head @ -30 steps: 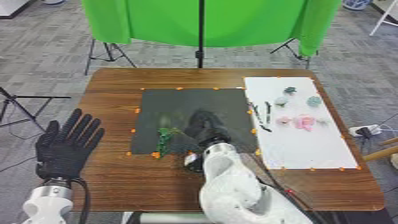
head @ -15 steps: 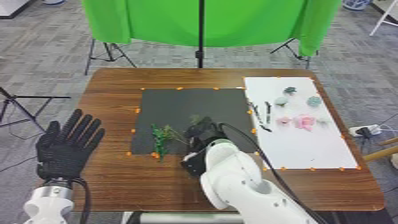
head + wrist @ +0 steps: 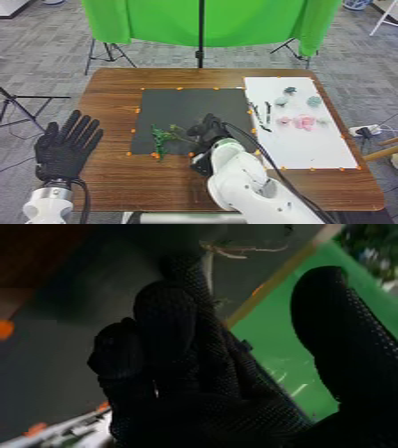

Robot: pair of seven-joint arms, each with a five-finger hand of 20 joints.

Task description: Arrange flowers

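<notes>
Easing rightward, the right robot hand gapes, seemingly empty, the greenery likely placed; the left robot hand spreads empty.

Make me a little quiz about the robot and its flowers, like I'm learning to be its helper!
1. Fill in: on the left hand, the fingers are ____ (straight or curled).
2. Which one is over the dark mat?
A) the left hand
B) the right hand
C) the pink flower
3. True or false: the pink flower lies on the white sheet.

Key: 1 straight; 2 B; 3 true.
</notes>
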